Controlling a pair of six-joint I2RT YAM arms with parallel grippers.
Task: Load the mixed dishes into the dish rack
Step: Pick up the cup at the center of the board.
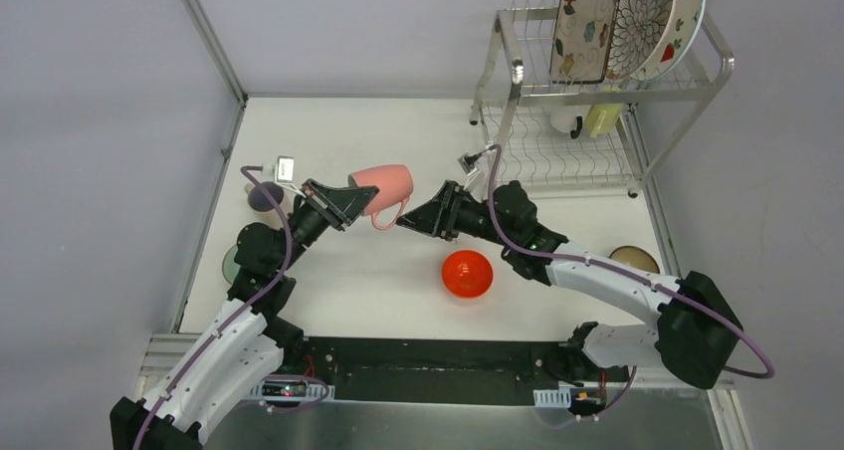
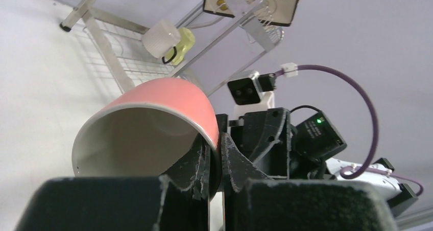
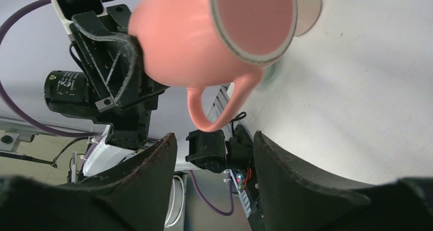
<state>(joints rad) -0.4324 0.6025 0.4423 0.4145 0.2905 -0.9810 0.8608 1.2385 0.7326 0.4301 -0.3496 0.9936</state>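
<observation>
Pinching the glossy wall of a pink cup (image 1: 383, 186) between closed fingers, one inside the rim and one outside, the left gripper (image 1: 360, 204) holds the mug on its side above the white table (image 1: 328, 131), its looped handle turned toward the right gripper (image 1: 410, 221). That gripper faces it with jaws parted and empty, its dark, rough-textured fingers (image 3: 153, 175) just short of the handle. A round, glossy red-orange bowl (image 1: 467, 274) rests on the table between the arms. At the far right stands the silver wire dish rack (image 1: 515, 102), with a floral rectangular plate (image 1: 585, 24), a brown-petal round plate (image 1: 642, 22) and a strawberry plate (image 1: 687, 22) on edge in its upper shelf. A white cup (image 1: 567, 121) and a yellow cup (image 1: 602, 119) sit on the lower wire shelf.
</observation>
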